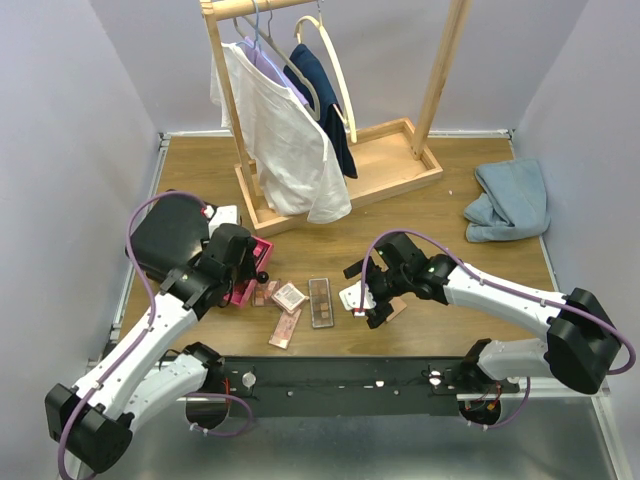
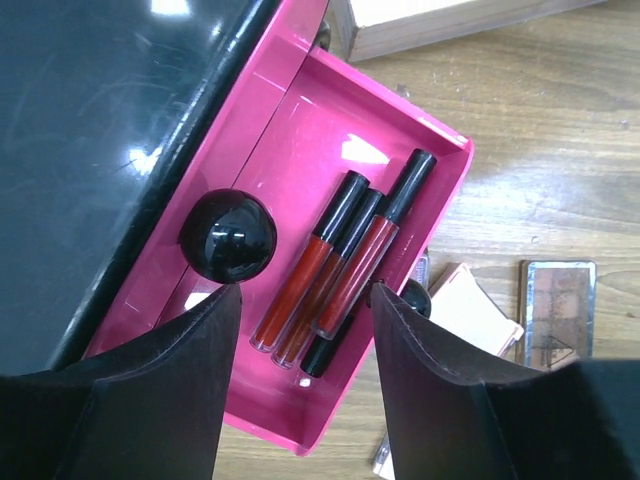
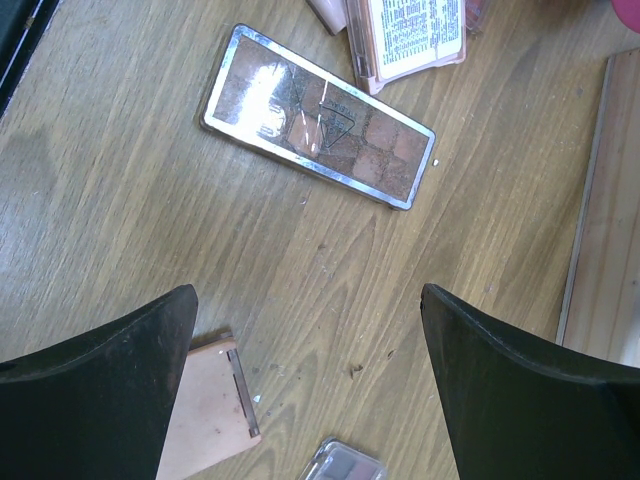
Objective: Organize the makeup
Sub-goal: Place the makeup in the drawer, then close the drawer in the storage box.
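your right gripper (image 3: 307,300), open and empty, is the nearer one: the flat brown silver-rimmed eyeshadow palette (image 3: 318,130) lies on the wooden table (image 3: 150,230) ahead of its fingers (image 3: 520,390), long axis slanting across their gap.

Your left arm (image 1: 150,335) and right arm (image 1: 500,292) wear white shells with black joints, purple cables (image 1: 130,232) looping alongside, and black wedge fingers (image 2: 150,400).

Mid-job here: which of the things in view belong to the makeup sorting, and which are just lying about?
Job:
dark-red tubes in the pink drawer
brown palette
peach compact
pink palette

Lying about:
clothes rack with white shirt
blue cloth
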Action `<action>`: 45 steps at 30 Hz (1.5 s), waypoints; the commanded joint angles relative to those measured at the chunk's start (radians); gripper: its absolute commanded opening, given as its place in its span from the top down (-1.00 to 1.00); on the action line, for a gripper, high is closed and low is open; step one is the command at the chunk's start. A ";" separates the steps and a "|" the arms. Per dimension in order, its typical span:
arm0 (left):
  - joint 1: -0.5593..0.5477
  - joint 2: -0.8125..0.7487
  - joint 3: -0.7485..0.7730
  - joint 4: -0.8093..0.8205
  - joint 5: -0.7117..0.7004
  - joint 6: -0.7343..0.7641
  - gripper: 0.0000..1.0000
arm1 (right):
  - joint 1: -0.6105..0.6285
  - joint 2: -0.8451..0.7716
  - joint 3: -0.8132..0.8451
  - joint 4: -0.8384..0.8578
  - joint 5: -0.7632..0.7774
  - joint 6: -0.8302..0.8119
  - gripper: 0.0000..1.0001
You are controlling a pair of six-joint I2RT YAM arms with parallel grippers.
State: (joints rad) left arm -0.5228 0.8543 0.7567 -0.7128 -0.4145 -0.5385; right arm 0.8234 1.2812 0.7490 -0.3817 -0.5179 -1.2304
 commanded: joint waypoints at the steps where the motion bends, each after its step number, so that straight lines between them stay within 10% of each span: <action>1: 0.006 -0.047 0.006 0.016 0.031 0.008 -0.22 | -0.004 0.007 -0.020 0.018 0.006 0.003 -0.99; 25: -0.006 0.009 -0.082 0.193 0.572 0.018 0.57 | -0.004 0.015 -0.020 0.023 0.013 0.006 -1.00; 45: -0.279 0.198 -0.068 0.222 0.307 -0.069 0.61 | -0.006 0.027 -0.023 0.029 0.025 0.009 -0.99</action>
State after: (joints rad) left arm -0.7628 1.0149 0.6655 -0.4953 0.0120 -0.5800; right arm 0.8230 1.2980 0.7490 -0.3717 -0.5087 -1.2301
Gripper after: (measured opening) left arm 0.199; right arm 0.996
